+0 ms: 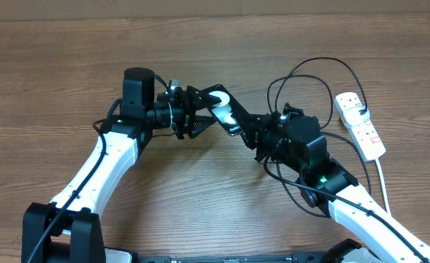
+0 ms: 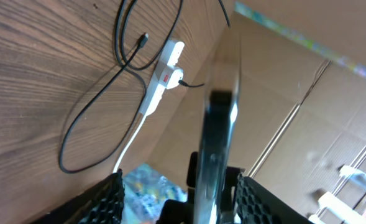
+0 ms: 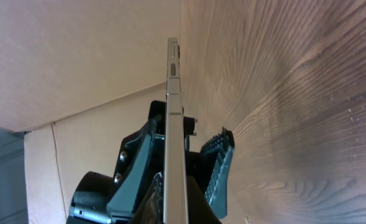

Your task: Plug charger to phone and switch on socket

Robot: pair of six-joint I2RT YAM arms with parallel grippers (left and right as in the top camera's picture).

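Note:
The black phone [image 1: 229, 120] with white circles on its face is held off the table between both arms. My right gripper [image 1: 254, 134] is shut on its right end. In the right wrist view the phone [image 3: 173, 112] runs edge-on up from that gripper [image 3: 173, 208]. My left gripper [image 1: 213, 111] straddles the other end. In the left wrist view the phone [image 2: 217, 137] stands between the pads [image 2: 111, 199] with a gap on each side, so this gripper [image 2: 179, 190] is open. The charger cable [image 1: 313, 77] loops on the table, its tip [image 2: 144, 40] lying free. The white socket strip [image 1: 361, 124] lies at the right.
The charger's cable [image 2: 89, 118] trails in loops beside the strip [image 2: 164, 74], and a white plug sits in one of its outlets. The strip's white cord [image 1: 382, 179] runs toward the table's front edge. Brown cardboard walls [image 2: 294, 93] stand beyond the table.

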